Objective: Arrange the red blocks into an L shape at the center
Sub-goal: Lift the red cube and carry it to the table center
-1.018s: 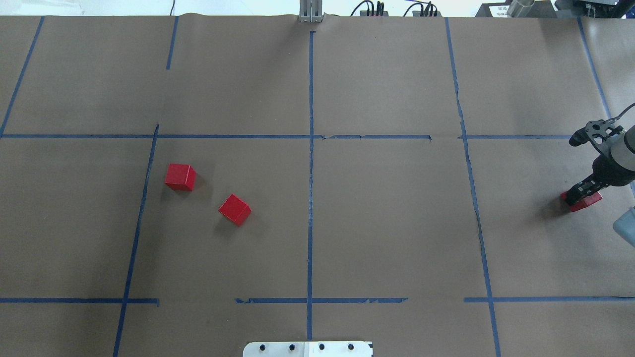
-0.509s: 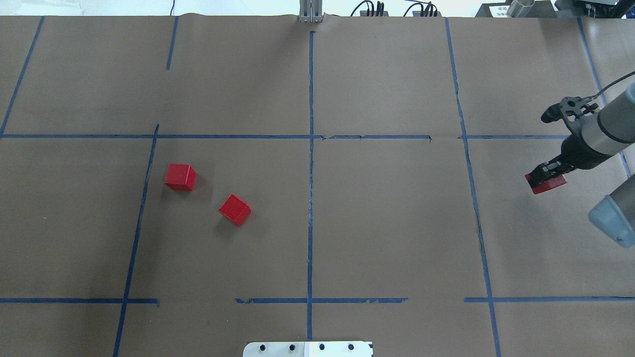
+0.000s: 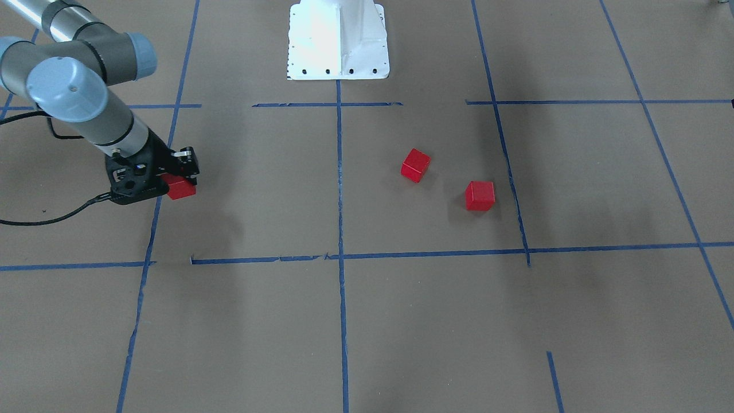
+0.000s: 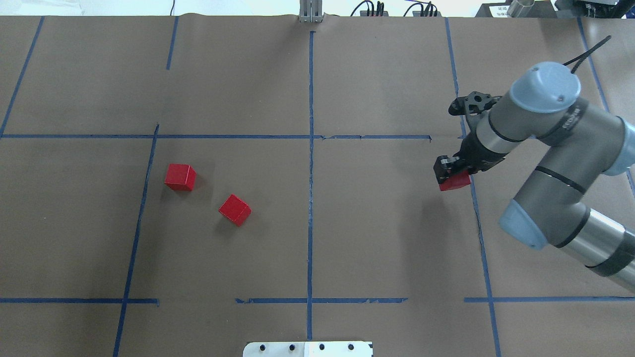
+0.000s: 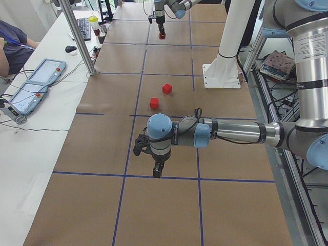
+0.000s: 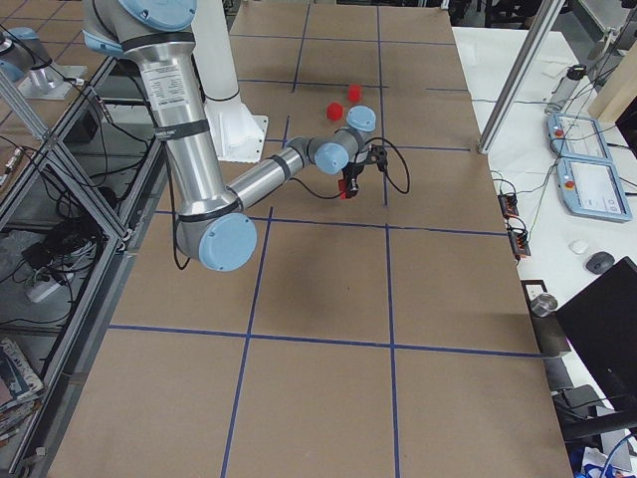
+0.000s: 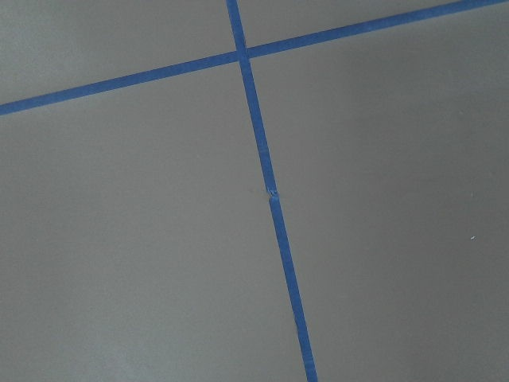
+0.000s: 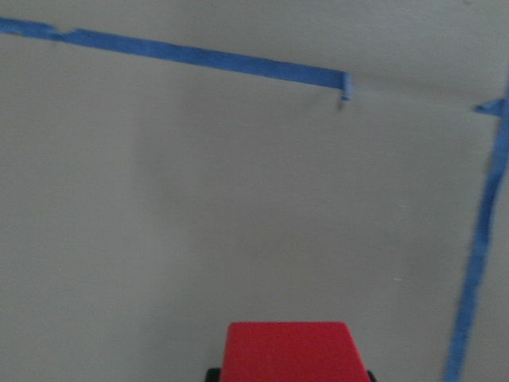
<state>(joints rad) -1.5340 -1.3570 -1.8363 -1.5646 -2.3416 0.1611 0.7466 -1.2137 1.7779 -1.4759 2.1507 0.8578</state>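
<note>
My right pincer (image 4: 449, 173) is clamped on one red block (image 4: 456, 182), holding it beside a blue tape line (image 4: 475, 208) right of the center (image 4: 377, 213). The second red block (image 4: 180, 177) and third red block (image 4: 235, 209) lie apart, left of the center. Whether my left pincer (image 5: 158, 171) is parted or closed, I cannot tell.
</note>
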